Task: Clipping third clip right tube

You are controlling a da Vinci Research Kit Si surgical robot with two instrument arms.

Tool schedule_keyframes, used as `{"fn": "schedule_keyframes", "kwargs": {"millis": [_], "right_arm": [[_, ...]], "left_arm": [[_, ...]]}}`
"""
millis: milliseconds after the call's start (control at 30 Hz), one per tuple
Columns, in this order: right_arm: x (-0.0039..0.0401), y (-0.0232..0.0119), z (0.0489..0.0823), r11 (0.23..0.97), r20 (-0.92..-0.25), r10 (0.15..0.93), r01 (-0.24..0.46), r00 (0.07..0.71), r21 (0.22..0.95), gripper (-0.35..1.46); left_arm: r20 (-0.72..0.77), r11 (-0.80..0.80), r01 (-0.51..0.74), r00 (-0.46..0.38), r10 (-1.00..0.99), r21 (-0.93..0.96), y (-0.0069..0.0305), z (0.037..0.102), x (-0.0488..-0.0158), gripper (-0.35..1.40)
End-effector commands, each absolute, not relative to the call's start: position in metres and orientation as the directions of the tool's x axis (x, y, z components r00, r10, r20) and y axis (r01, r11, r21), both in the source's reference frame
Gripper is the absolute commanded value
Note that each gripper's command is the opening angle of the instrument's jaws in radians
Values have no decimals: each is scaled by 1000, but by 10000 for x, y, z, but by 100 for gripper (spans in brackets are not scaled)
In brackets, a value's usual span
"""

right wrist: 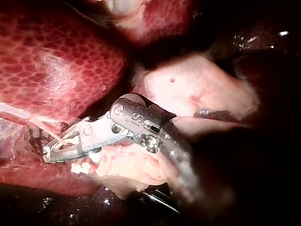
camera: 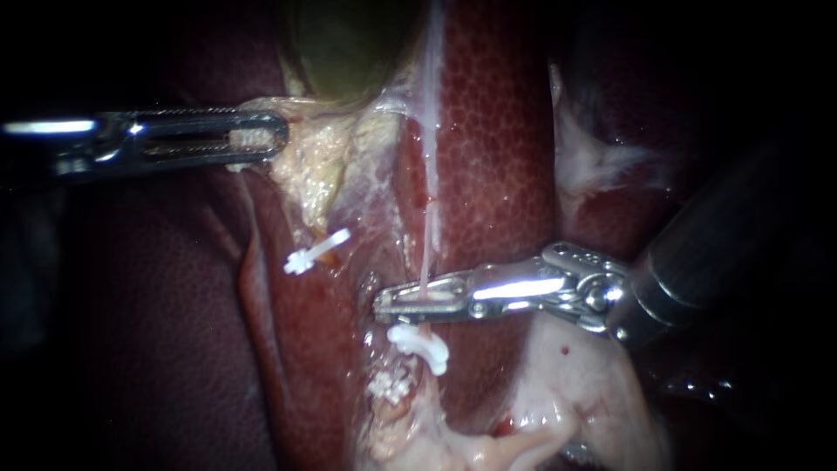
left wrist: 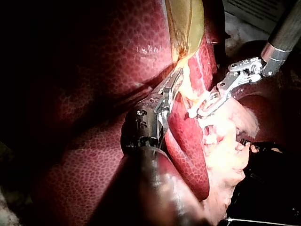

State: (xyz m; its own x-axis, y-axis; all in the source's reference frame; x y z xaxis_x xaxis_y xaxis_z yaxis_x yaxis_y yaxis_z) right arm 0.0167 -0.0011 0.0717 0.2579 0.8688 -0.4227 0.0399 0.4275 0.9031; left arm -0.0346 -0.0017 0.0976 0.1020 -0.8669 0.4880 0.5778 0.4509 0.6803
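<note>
Tissue in question is the right tube point(camera: 431, 228), a thin pale strand running down the liver point(camera: 497, 148) into my right instrument's end effector point(camera: 382, 304), which is drawn narrow and clamped across it just above a white clip point(camera: 420, 342). Another clip point(camera: 316, 251) sits off to the left. My left instrument's end effector point(camera: 279, 138) is closed on pale tissue point(camera: 314, 161) under the gallbladder point(camera: 344, 44).

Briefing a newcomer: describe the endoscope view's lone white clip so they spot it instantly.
From the greenish gallbladder up top, follow the yellowish tissue down to its end. The clip lies there, slanted, left of the right instrument; the other two clips sit together below that instrument.
</note>
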Motion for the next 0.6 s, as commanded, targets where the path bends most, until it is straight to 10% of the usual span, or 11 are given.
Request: {"fn": "schedule_keyframes", "kwargs": {"millis": [33,600], "right_arm": [[165,-10,717,428,-423,869,39,257,903,-35],[162,-8,716,427,-422,870,38,257,903,-35]], "left_arm": [[488,451,578,102,-867,680,-17,975,-346,-35],[488,451,578,102,-867,680,-18,975,-346,-35]]}}
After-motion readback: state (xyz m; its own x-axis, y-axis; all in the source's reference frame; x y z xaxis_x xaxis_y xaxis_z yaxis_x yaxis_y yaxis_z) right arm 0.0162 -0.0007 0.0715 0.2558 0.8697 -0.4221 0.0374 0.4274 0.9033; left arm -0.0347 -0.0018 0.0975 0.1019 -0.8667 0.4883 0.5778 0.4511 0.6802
